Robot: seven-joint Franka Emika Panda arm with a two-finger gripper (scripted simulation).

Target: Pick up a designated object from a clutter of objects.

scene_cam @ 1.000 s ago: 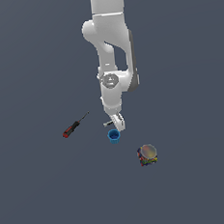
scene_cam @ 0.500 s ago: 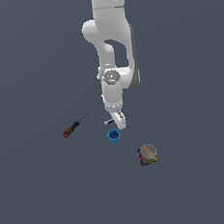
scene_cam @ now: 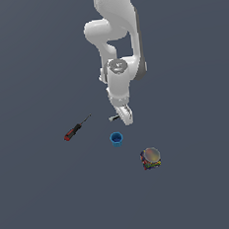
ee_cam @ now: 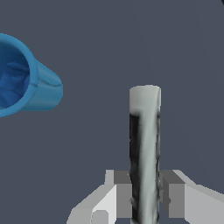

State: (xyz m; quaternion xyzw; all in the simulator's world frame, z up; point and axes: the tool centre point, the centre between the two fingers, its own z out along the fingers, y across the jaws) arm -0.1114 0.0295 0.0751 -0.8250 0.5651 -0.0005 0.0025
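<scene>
Jaws clamped on the marker (grey-white with black streaks); blue cup sits just beside, screwdriver well apart.

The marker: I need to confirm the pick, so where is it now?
The marker sits between the gripper fingers in the wrist view; in the exterior view it pokes out at the gripper, above the blue cup and right of the screwdriver.
</scene>
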